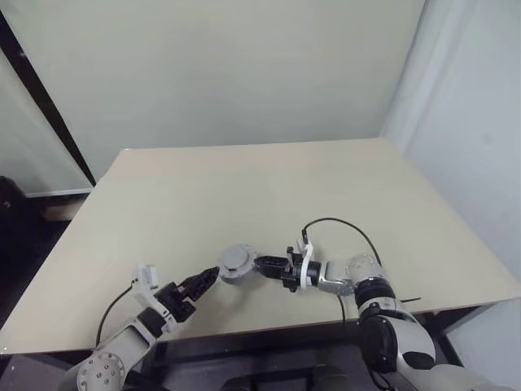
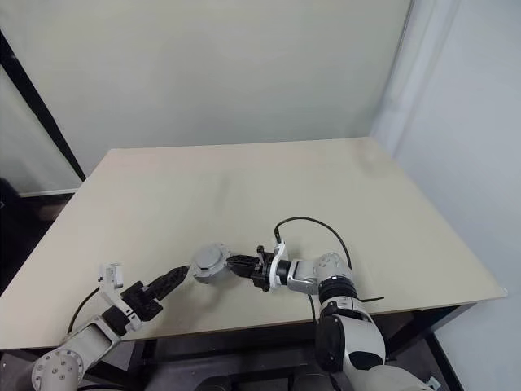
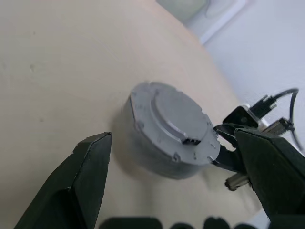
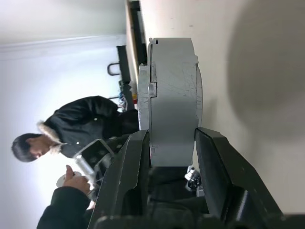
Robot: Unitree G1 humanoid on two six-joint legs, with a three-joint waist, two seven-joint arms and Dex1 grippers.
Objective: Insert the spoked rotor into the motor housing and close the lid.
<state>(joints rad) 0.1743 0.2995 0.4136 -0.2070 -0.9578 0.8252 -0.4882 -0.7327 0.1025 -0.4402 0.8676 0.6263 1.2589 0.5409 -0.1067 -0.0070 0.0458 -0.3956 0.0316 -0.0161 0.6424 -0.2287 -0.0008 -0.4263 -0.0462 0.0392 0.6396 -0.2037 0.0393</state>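
I have the motor housing clamped in my right gripper, one black finger on each flat face, so the grey puck stands on edge in the right wrist view. From the head camera it sits near the front edge of the counter, at about 6 o'clock on the top and just left of centre. My right gripper comes in from its 3 o'clock side and points left. I cannot tell from these views whether the puck touches the counter surface or hangs just above it.

My left gripper stands wide open, holding nothing, at the housing's 8 o'clock, fingertips just beside its rim and aimed at it. In the left wrist view the two black fingers frame the housing, whose closed grey face carries a raised round plate and a small dark notch at its edge.

A black cable arcs over the counter behind my right wrist. Past the counter edge, in the right wrist view, a person in a dark jacket stands.
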